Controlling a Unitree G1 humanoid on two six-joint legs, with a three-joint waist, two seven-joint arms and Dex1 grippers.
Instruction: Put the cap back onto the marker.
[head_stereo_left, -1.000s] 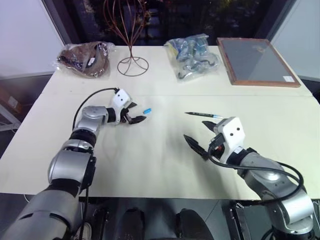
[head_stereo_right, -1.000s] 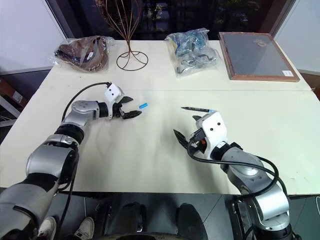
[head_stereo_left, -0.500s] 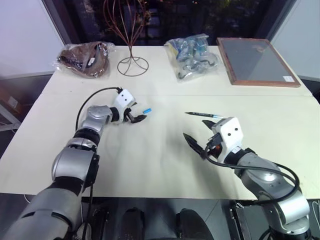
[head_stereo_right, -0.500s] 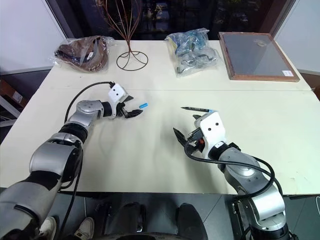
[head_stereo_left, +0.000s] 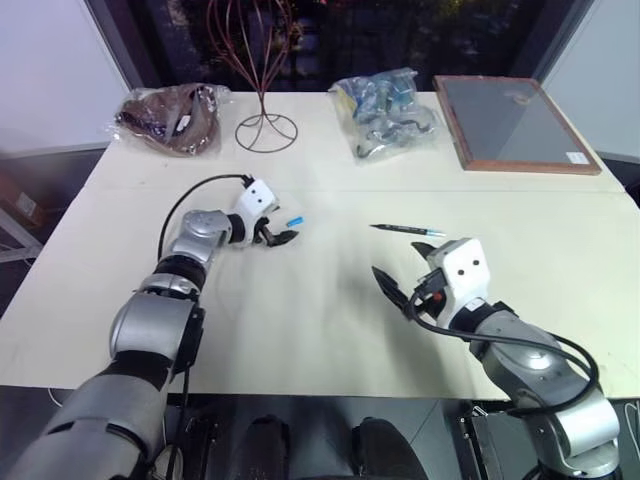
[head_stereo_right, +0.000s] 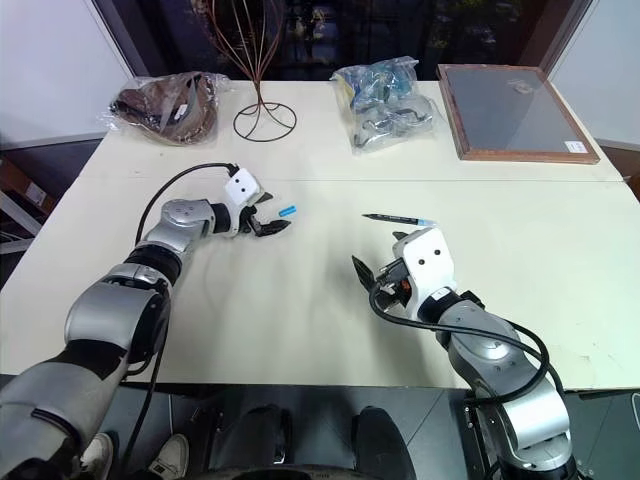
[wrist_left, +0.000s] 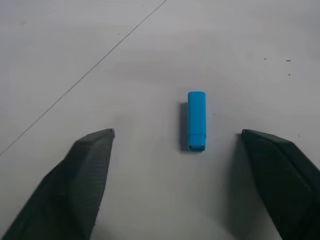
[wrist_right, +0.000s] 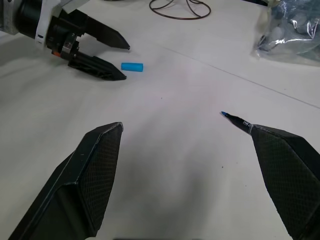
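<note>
The cap (wrist_left: 197, 121) lies flat on the pale table (head_stereo_left: 300, 310), a small bright blue cylinder; in the left wrist view it sits ahead of the left gripper (wrist_left: 200, 150), in the gap between the two black fingers (wrist_left: 85, 170) and nearer to one of them than to the other, touching neither; its open end faces back toward the gripper. The left gripper's jaws stand spread, with bare table between each fingertip and the cap; from the head camera the gripper (head_stereo_left: 281, 236) rests low over the table, just beside the cap (head_stereo_left: 295, 220), which lies a little beyond its tips.

The marker (head_stereo_left: 407, 231) lies on the table well apart from the cap, off toward the robot's right side, thin and dark with a bluish end (head_stereo_left: 434, 234); it lies crosswise, its pointed tip toward the cap's side. The right gripper (head_stereo_left: 405, 270) hovers just on the near side of the marker, jaws spread wide and holding nothing; in the right wrist view the marker's bluish tip (wrist_right: 225, 115) shows near one of that gripper's fingers (wrist_right: 285, 170), partly hidden behind it, and the cap (wrist_right: 132, 67) lies farther off beside the left gripper's fingertips (wrist_right: 112, 75).
</note>
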